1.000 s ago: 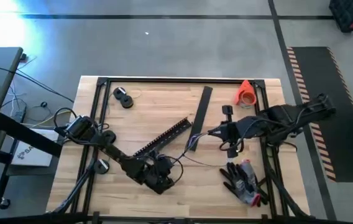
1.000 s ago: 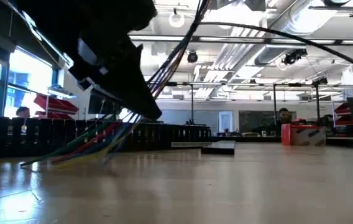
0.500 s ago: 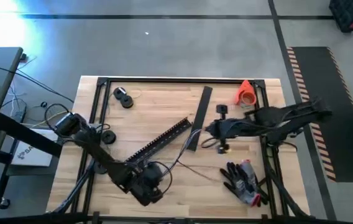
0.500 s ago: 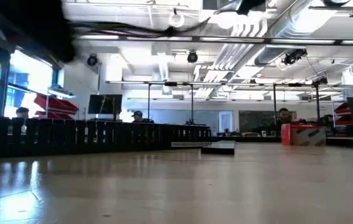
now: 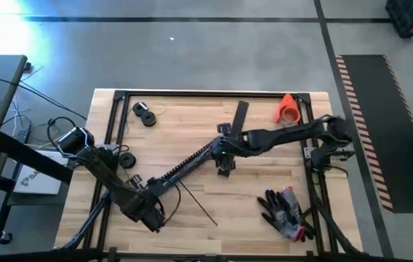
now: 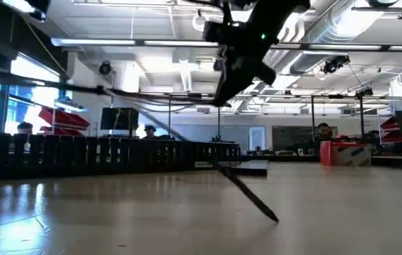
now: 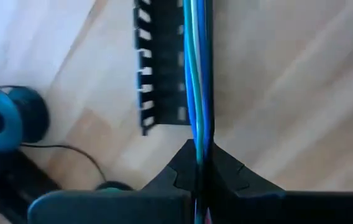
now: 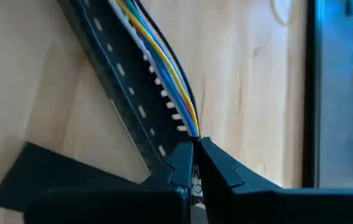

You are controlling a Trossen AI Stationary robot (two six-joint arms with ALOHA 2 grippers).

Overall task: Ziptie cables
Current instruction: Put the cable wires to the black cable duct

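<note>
Left gripper low over the wooden surface, fingers pinched on one end of the cables, wires stretched along the slotted black bar, right gripper clamped on their far end.

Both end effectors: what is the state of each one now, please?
Left end effector: closed, holding one end of the cables.
Right end effector: closed, holding the other end of the cables, beside the slotted bar.
</note>
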